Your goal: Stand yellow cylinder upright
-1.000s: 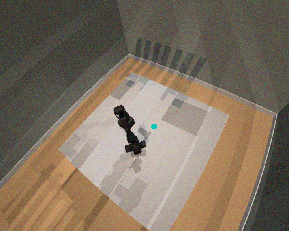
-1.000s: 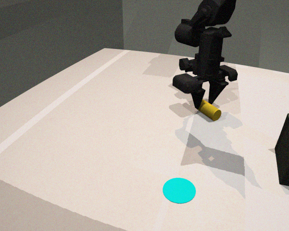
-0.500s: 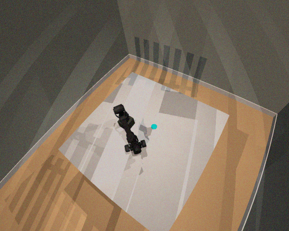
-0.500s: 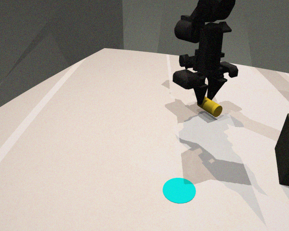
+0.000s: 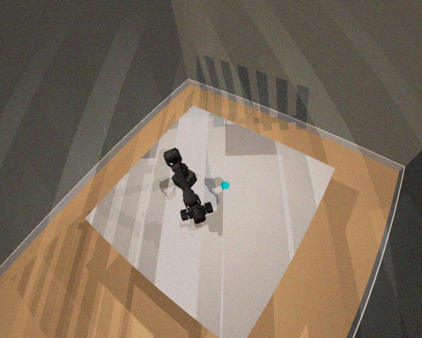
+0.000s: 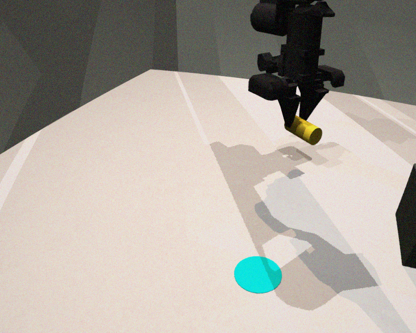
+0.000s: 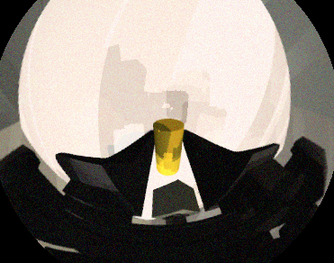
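Note:
My gripper points straight down and is shut on the yellow tall cylinder. The cylinder is held lying level, gripped near one end, and hangs a little above the white table top. Its round end face points toward the exterior camera. The cyan circle is a flat disc on the table, well nearer to that camera and a little left of the gripper, partly in the arm's shadow. In the top view the arm hides the cylinder.
A dark block, the arm's base, stands at the right edge in the exterior view. The white table top lies on a wooden floor with a low pale rim.

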Robot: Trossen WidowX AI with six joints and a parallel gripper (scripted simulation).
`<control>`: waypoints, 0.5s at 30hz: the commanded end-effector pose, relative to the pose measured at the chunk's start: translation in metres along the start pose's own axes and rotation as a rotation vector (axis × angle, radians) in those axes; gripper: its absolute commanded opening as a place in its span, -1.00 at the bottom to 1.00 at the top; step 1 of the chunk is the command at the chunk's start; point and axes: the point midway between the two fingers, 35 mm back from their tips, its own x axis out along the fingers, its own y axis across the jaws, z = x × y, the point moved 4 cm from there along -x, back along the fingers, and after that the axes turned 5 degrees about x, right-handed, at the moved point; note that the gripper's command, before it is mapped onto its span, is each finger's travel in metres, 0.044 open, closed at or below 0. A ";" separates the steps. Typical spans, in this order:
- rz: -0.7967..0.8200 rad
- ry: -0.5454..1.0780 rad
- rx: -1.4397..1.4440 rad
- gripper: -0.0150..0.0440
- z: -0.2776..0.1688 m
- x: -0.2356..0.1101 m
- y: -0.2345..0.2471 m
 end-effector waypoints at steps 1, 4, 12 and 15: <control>0.004 -0.004 0.004 -0.14 0.000 -0.013 0.000; 0.004 -0.004 0.004 -0.14 0.000 -0.023 0.000; 0.004 -0.004 0.004 -0.14 -0.004 -0.048 -0.001; 0.004 -0.004 0.001 -0.14 -0.005 -0.051 0.000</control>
